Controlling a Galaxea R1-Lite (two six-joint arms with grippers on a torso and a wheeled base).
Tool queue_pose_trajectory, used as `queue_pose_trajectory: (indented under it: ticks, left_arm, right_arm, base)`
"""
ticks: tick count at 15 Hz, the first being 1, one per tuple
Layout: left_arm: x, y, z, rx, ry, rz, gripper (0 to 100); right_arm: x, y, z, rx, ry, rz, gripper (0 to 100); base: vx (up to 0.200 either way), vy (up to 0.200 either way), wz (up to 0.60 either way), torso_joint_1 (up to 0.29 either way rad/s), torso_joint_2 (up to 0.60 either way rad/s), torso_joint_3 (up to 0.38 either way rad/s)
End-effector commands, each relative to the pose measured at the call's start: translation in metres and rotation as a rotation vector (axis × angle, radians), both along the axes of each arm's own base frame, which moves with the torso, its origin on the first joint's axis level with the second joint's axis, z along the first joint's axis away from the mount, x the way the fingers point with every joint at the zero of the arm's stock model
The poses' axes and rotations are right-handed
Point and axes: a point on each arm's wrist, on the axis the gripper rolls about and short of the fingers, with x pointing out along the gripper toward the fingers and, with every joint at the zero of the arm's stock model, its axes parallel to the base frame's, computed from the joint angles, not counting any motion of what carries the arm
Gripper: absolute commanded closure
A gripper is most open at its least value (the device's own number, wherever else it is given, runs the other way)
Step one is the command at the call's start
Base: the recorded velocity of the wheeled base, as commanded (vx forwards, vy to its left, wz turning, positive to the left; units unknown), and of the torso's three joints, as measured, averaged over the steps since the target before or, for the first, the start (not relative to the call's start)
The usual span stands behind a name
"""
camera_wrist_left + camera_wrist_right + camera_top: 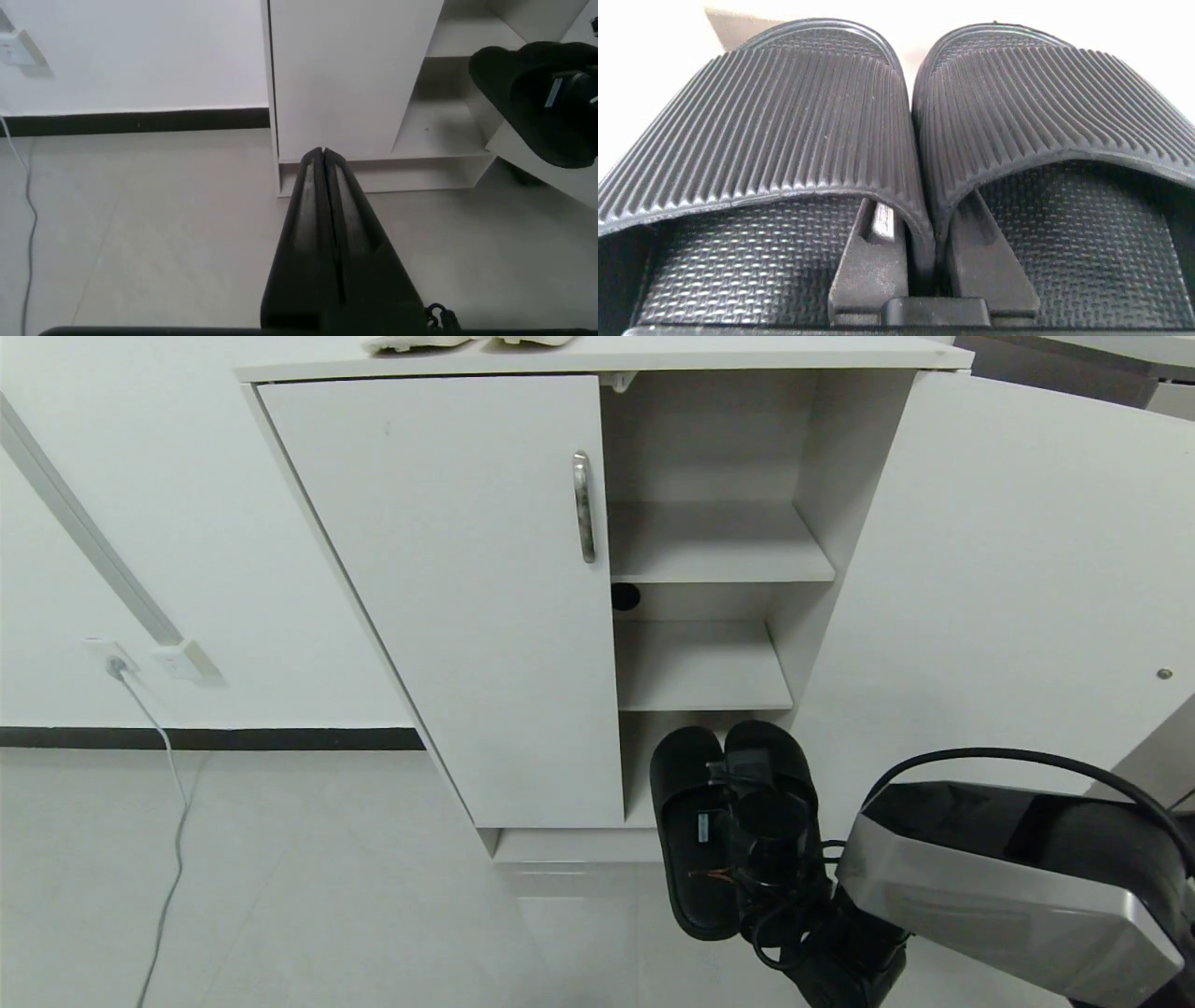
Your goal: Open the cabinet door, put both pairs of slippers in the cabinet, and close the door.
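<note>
Gripping the pair of black slippers (714,821) between them, the right jaws hold the two side by side, soles down and clear of the floor (327,896). In the right wrist view one finger lies inside each slipper, under the ribbed straps (813,121), and pinches the two inner edges together. The pair hangs in front of the open right half of the cabinet (845,457), toes toward the lowest compartment (642,756). Whether the toes have crossed its front edge is hard to tell from the head view. In the left wrist view the pair (547,103) seems to be just outside the opening.

The right door (1008,579) stands swung wide. The left door (448,597) is shut, its metal handle (583,507) upright along its inner edge. Two bare shelves (719,546) sit one above the other behind the open side.

At the upper edge of the head view, pale soft things (467,342) lie on the cabinet's top, possibly the other pair of slippers.

The left jaws are closed on nothing, low over the floor tiles and well apart from the black pair. A grey cable (173,821) drops from a wall socket (117,663) to the floor.
</note>
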Motion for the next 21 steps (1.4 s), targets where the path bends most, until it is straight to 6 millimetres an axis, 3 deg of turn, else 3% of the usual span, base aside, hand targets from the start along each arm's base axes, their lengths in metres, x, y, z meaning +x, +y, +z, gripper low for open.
queue_pose_trajectory:
  ticks: [1, 7, 19, 21]
  left_arm:
    - [0.0, 0.0, 0.0, 0.001, 0.0, 0.0, 100]
    - [0.0, 0.0, 0.0, 0.001, 0.0, 0.0, 100]
    - [0.0, 0.0, 0.0, -0.001, 0.0, 0.0, 100]
    - [0.0, 0.0, 0.0, -0.001, 0.0, 0.0, 100]
  right_arm:
    - [0.0043, -0.004, -0.0137, -0.028, 0.016, -0.012, 100]
    - [0.0057, -0.0046, -0.0103, -0.022, 0.004, -0.017, 100]
    - [0.0073, -0.0058, -0.0098, -0.019, 0.002, -0.021, 100]
    - [0.0087, -0.0044, -0.0081, -0.014, -0.004, -0.015, 100]
  base:
    - [0.0, 0.0, 0.0, 0.0, 0.0, 0.0]
    - [0.0, 0.0, 0.0, 0.0, 0.0, 0.0]
    - [0.2, 0.0, 0.0, 0.003, 0.0, 0.002]
    - [0.0, 0.0, 0.0, 0.0, 0.0, 0.0]
